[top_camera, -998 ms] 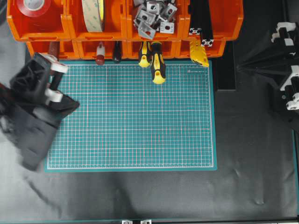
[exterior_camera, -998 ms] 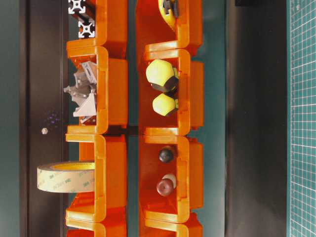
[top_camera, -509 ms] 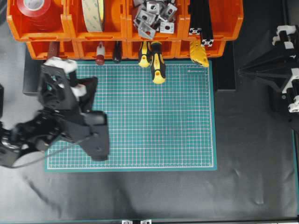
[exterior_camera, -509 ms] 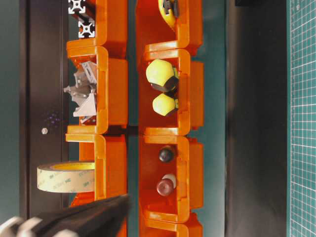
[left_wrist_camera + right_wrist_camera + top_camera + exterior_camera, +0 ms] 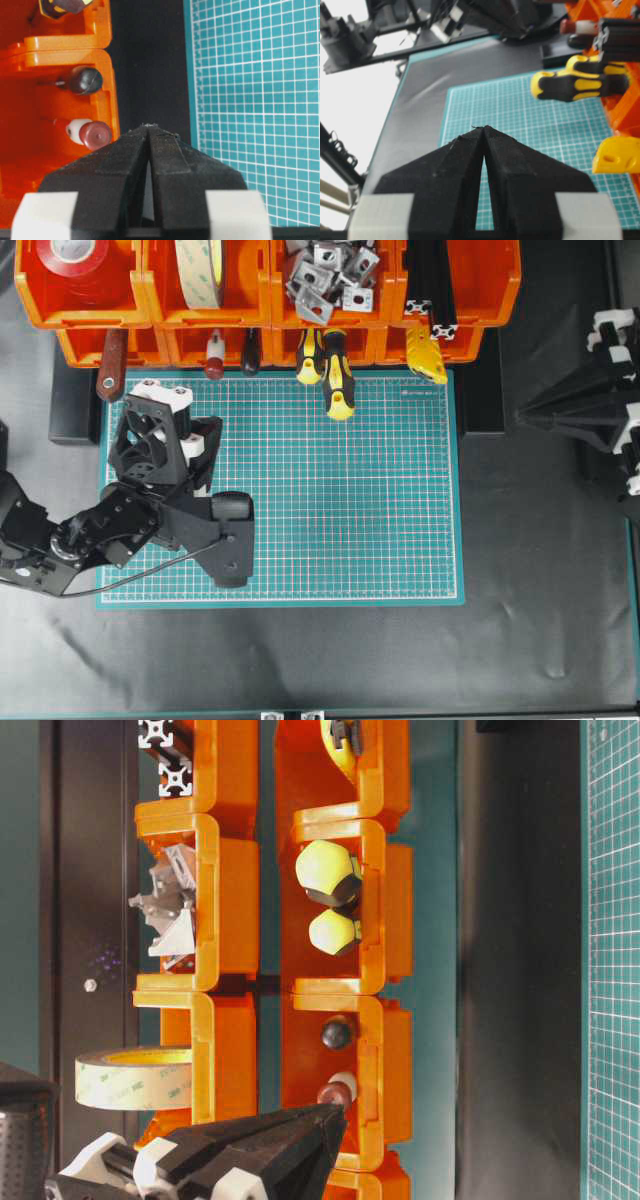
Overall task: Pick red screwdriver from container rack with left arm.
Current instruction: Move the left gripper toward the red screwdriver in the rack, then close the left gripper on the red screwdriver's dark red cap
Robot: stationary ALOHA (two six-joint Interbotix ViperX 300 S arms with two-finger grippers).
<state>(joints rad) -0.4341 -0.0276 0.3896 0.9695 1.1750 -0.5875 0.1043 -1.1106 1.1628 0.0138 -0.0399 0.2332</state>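
The red screwdriver (image 5: 214, 355) sticks out of a lower bin of the orange container rack (image 5: 330, 318), its dark red end cap toward the mat. In the left wrist view its cap (image 5: 95, 135) and white band sit just left of my shut fingertips. My left gripper (image 5: 213, 425) is shut and empty. It hovers over the mat's far left corner, a little in front of that bin and apart from the screwdriver. In the table-level view it (image 5: 338, 1118) partly covers the cap (image 5: 338, 1092). My right gripper (image 5: 482, 127) is shut and empty at the right side (image 5: 525, 417).
A black-capped tool (image 5: 82, 80) sits beside the red screwdriver in the same bin. Two yellow-and-black screwdrivers (image 5: 335, 375) jut onto the green cutting mat (image 5: 340, 510). A maroon flat handle with a hole (image 5: 110, 365) sticks out at the rack's left. Tape rolls, metal brackets and profiles fill the upper bins.
My left arm has swung in from the left edge onto the mat, and its shut gripper now sits in front of the red screwdriver's bin. The right arm has shifted slightly.
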